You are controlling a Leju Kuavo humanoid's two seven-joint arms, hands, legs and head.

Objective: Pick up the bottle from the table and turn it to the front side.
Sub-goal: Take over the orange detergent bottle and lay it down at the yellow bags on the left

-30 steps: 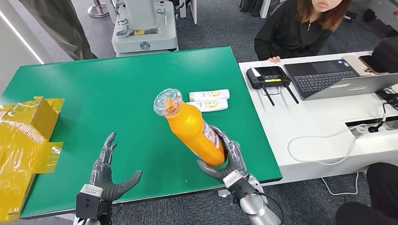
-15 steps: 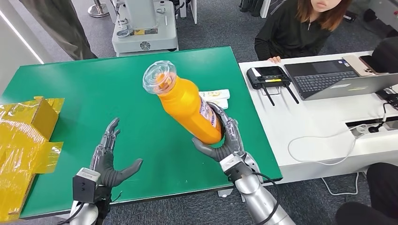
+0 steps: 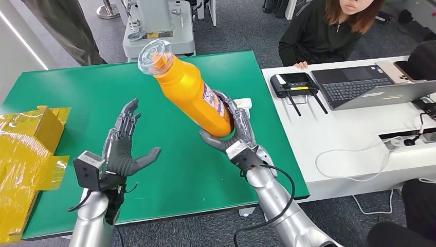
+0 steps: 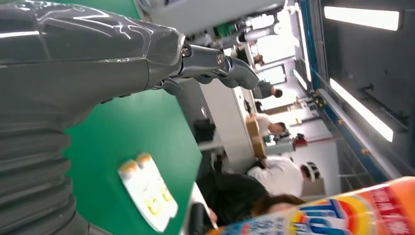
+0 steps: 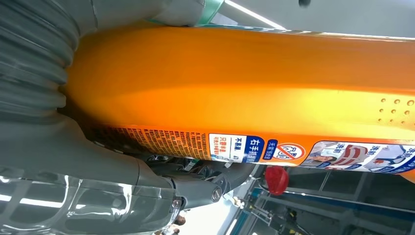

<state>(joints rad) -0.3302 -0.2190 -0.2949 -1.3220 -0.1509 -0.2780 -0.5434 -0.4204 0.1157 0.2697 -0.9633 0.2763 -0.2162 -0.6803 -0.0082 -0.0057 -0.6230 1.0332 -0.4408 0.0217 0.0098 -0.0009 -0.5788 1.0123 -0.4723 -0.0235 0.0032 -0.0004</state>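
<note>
The right hand (image 3: 232, 135) grips only the bottle (image 3: 189, 88) base, so the top-heavy body (tilted) could slip from its curled fingers. The left hand (image 3: 122, 149) waits beside, fingers spread.

Between the open left hand (image 3: 123, 149) and the right hand (image 3: 232, 135): bare green table (image 3: 77, 98), free for passage. Slanting above that gap, an orange detergent bottle (image 3: 190, 90), gripped low by the right hand, cap end up and leftward. Behind the right hand, two small white packets (image 4: 147, 191) on the mat. Along the left edge, crumpled yellow packaging (image 3: 25, 154) as barrier.
</note>
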